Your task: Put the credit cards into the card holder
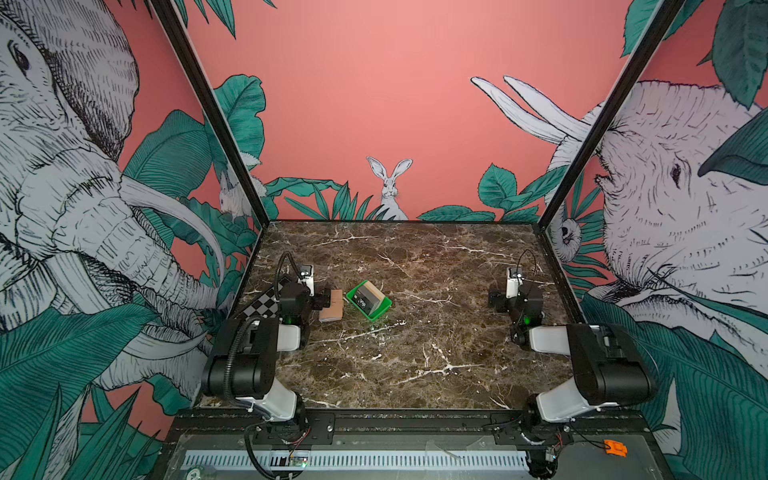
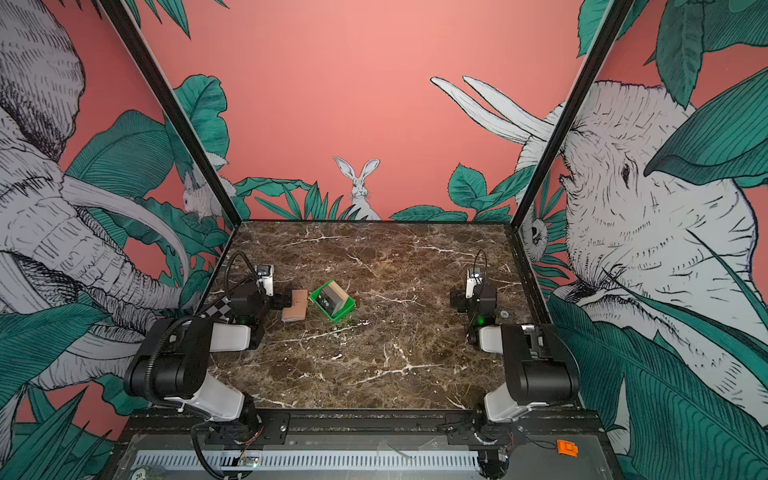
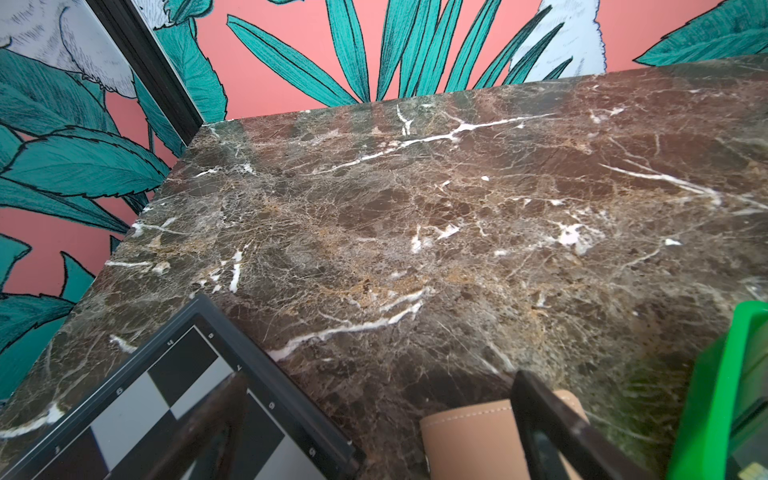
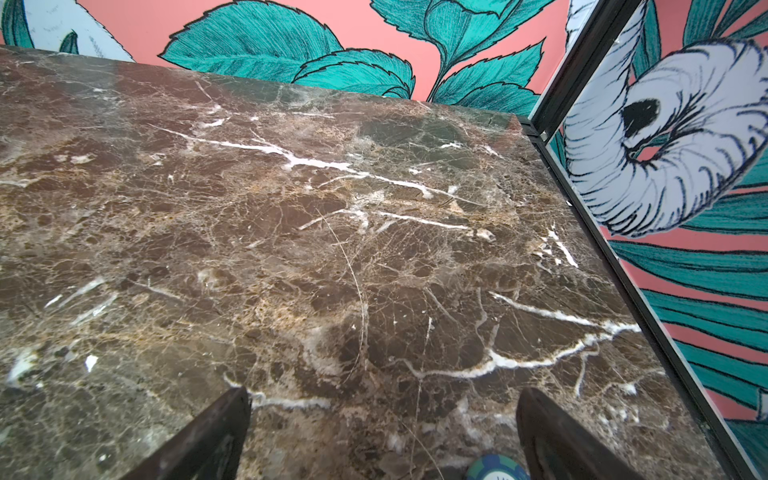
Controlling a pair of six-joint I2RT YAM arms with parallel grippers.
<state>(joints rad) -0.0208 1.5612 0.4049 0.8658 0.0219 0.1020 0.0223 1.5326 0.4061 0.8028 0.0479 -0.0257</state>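
The credit cards lie stacked in a green tray left of the table's middle; in both top views a tan card shows behind a black "VIP" card. The tan card holder lies on the marble just left of the tray, seen also in the left wrist view as the card holder. My left gripper hovers open; one of its fingers is over the holder, the other over a checkerboard. My right gripper stands open and empty over bare marble at the right, far from the cards.
A black-and-white checkerboard lies at the table's left edge under the left arm. A blue-green poker chip sits on the marble by the right gripper. The green tray's rim is close beside the left gripper. Printed walls enclose three sides.
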